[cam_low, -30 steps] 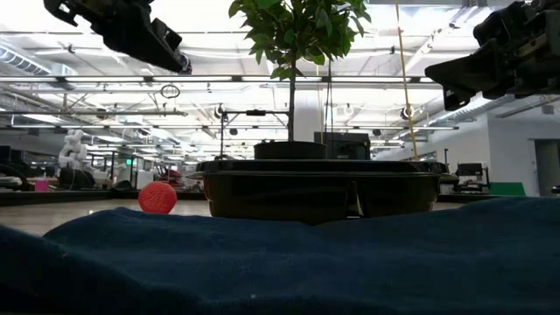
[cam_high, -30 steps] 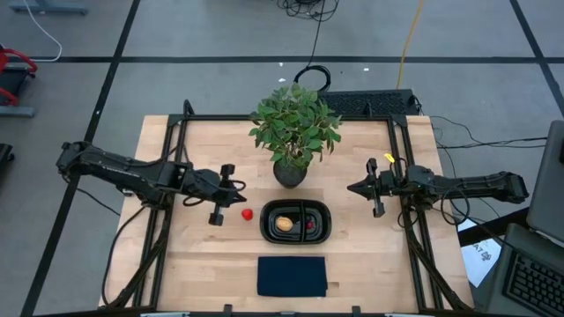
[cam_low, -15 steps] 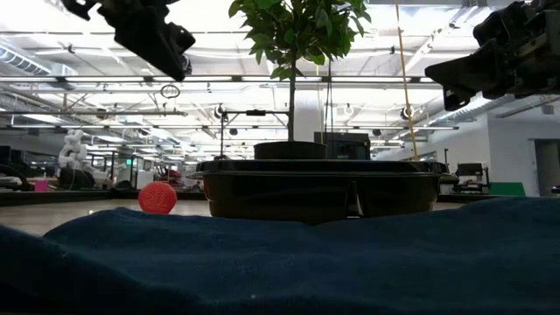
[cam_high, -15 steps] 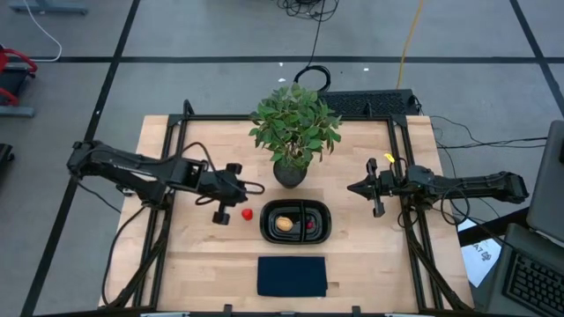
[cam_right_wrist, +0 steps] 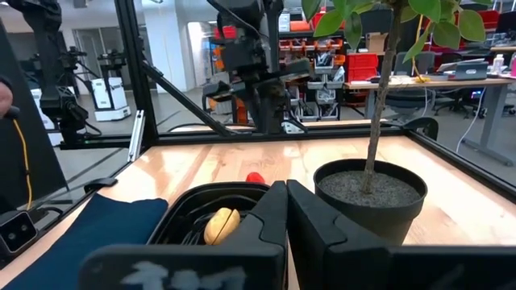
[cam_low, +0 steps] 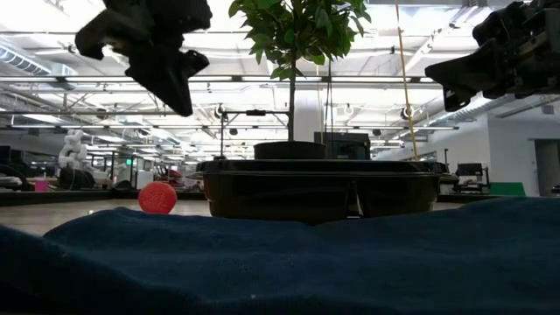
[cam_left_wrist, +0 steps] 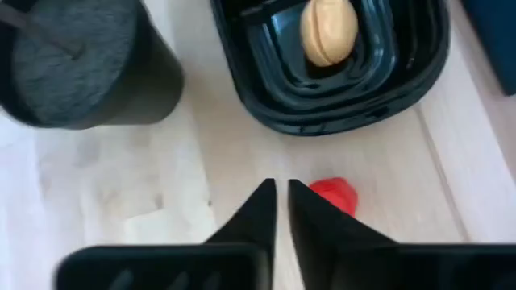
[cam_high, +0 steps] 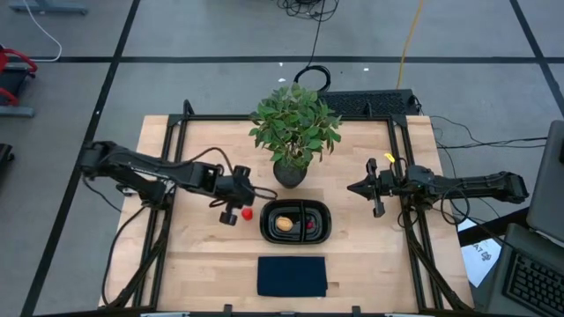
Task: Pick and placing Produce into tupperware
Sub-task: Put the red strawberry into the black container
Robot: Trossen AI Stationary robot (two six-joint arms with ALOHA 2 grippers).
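Note:
The black oval tupperware [cam_high: 295,222] sits on the table in front of the potted plant. The yellow-orange piece [cam_high: 284,225] lies in its left compartment and the dark red berry [cam_high: 310,226] in its right one. The red strawberry piece [cam_high: 248,212] rests on the wood just left of the tupperware. My left gripper [cam_high: 234,201] hangs slightly open above the table, close to the strawberry's left side, tipped downward [cam_low: 182,107]. In the left wrist view the strawberry [cam_left_wrist: 334,196] shows just beside the slightly open fingers [cam_left_wrist: 281,193]. My right gripper [cam_high: 374,190] waits shut to the right of the tupperware.
A green leafy plant in a dark pot [cam_high: 290,173] stands just behind the tupperware, close to the left gripper. A dark blue cloth [cam_high: 292,276] lies flat near the table's near edge. Black frame rails [cam_high: 167,150] run along the table's left and right sides.
My left gripper has moved toward the table's right, closing in on the strawberry and the tupperware, and has tipped nose-down and come lower. The strawberry and the pieces in the tupperware have stayed put.

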